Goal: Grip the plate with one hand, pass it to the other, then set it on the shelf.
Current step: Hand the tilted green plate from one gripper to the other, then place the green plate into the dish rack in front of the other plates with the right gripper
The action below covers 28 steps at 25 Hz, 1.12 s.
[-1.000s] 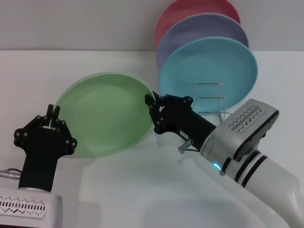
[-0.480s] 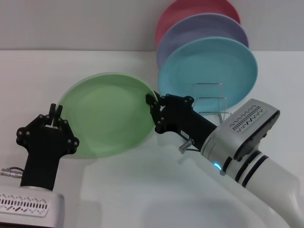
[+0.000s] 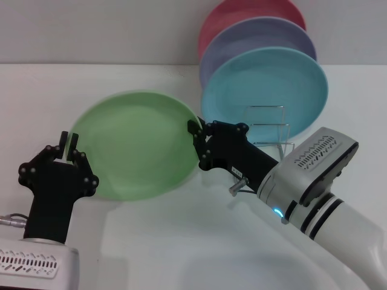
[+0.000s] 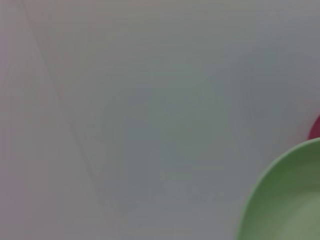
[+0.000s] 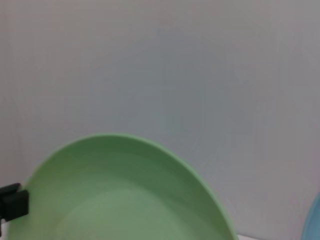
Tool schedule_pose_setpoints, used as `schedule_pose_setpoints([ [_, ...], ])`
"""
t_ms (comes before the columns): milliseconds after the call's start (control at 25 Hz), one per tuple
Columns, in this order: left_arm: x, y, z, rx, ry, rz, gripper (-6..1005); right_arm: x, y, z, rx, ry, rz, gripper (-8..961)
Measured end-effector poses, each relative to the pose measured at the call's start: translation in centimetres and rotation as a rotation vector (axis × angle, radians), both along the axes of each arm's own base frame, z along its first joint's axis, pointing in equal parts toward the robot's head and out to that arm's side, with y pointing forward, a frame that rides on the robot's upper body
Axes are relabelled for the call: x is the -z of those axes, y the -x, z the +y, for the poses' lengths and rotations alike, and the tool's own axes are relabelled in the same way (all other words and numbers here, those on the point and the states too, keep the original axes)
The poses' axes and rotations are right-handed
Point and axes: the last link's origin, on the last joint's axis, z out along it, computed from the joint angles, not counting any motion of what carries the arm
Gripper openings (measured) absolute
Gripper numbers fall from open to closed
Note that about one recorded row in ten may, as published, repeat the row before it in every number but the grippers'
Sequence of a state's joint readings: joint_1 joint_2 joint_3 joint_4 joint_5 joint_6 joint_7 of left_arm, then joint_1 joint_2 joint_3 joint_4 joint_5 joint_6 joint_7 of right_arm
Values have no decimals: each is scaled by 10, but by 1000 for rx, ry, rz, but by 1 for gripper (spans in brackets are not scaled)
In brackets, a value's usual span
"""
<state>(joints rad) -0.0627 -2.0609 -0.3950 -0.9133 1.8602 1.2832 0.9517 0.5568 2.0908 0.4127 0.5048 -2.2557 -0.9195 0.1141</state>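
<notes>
The light green plate (image 3: 136,145) hangs tilted above the white table, held between both arms. My left gripper (image 3: 68,142) pinches its left rim, and my right gripper (image 3: 195,130) is clamped on the right rim, one finger in front and one behind. The chrome wire shelf (image 3: 266,127) stands just behind the right gripper. The left wrist view catches only an edge of the plate (image 4: 290,200). The right wrist view shows much of the plate (image 5: 125,195), with a black finger of the left gripper (image 5: 12,205) at its far rim.
A turquoise plate (image 3: 266,90) leans upright in the shelf, with a lavender plate (image 3: 260,36) and a pink plate (image 3: 242,12) behind it. A grey wall rises at the back. Bare white table (image 3: 151,241) lies under and in front of the arms.
The plate has turned a little more toward me. The left gripper stayed in place and the right gripper shifted slightly right; both stay on the rim.
</notes>
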Motion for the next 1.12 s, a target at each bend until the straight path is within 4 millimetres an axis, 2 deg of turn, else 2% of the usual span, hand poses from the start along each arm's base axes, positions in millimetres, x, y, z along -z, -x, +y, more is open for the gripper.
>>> schedule_pose_setpoints([
  [280,-2,1,0,0,-14,3,185,-1,-1,2,5,-7,0,37],
  [520,-12,1,-5,13,-68,-53,377,-2,-1,2,4,-10,2,36],
  [720,-39,6,-14,79,-177,-232,619,-8,3,1,-30,-47,34,36],
  [760,-47,9,-18,114,-207,-280,637,-13,5,-2,-58,-82,53,36],
  [800,-47,9,-18,114,-207,-280,655,-13,5,-2,-58,-82,53,36],
  [840,-63,14,-27,192,-255,-343,673,-16,6,-4,-71,-100,66,36],
  [920,-70,18,-34,241,-281,-356,709,-25,8,-10,-103,-150,103,36],
  [960,-76,24,-39,291,-311,-362,728,-35,8,-18,-135,-207,143,36],
  [1000,-76,24,-39,291,-311,-362,746,-35,8,-18,-135,-207,143,36],
  [1120,-81,33,-42,337,-327,-376,800,-52,3,-34,-172,-307,209,36],
])
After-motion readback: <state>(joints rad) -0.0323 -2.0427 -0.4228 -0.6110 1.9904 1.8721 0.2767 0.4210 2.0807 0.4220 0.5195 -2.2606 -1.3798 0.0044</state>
